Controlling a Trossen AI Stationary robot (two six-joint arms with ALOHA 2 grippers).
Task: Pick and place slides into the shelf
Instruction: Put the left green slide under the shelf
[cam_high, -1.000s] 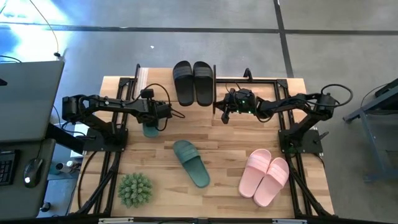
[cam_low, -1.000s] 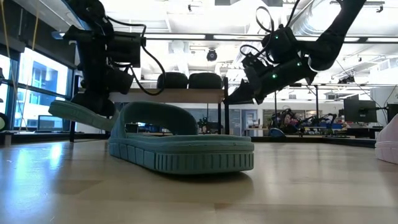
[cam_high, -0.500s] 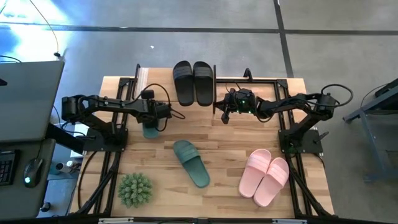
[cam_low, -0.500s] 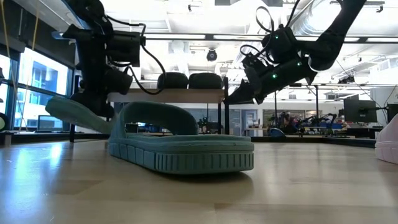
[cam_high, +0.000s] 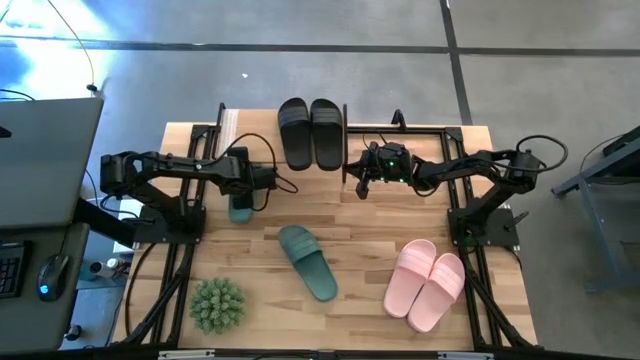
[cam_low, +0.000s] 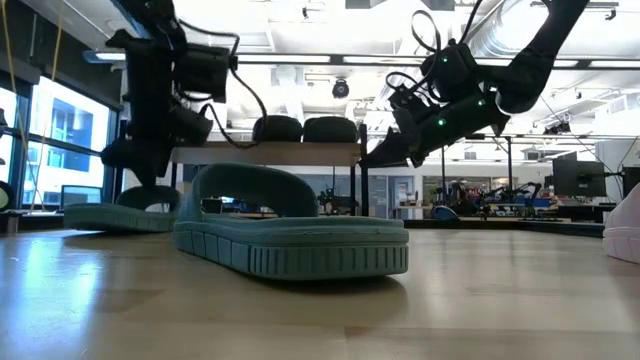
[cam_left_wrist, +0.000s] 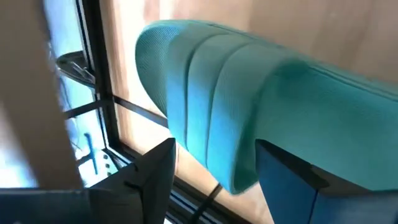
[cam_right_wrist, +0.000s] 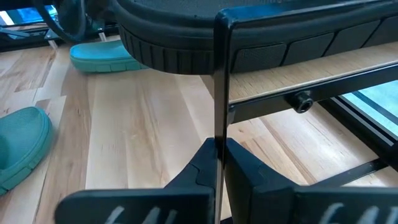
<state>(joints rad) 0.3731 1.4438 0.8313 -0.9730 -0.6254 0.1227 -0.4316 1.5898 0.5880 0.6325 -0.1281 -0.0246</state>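
Left wrist view: ribbed rubber green slide.

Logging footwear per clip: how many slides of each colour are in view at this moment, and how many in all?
Black slides: 2, side by side on the shelf
Green slides: 2, one mid-table, one under the left gripper
Pink slides: 2, paired near the table's right side
Total: 6
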